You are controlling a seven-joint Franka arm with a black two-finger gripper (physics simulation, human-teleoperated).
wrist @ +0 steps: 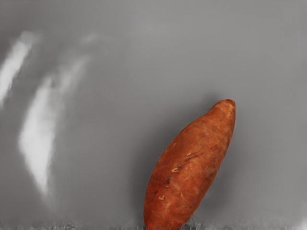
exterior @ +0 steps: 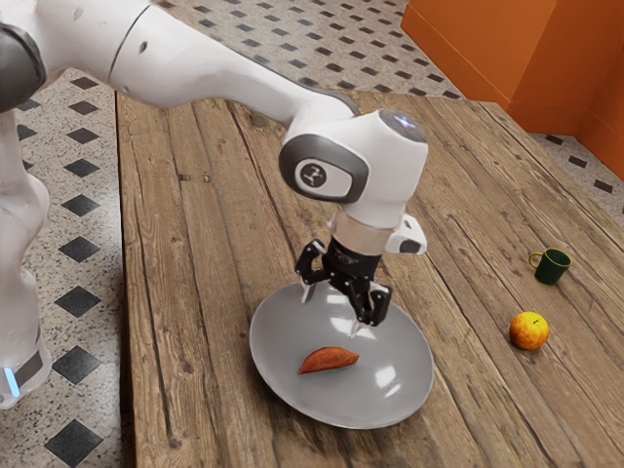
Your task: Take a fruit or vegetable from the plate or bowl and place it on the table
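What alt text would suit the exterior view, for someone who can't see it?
A white robot arm hangs its open, empty jaws above a gray plate on which a reddish-brown sweet potato lies. Toward the exterior view's right, a yellow-orange fruit and a dark green mug stand on the wooden table.

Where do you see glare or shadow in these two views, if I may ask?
Exterior view: bright white glare patches on the plate, near the sweet potato; wrist view: long pale glare streaks on the plate, and a soft dark shadow beside the sweet potato.
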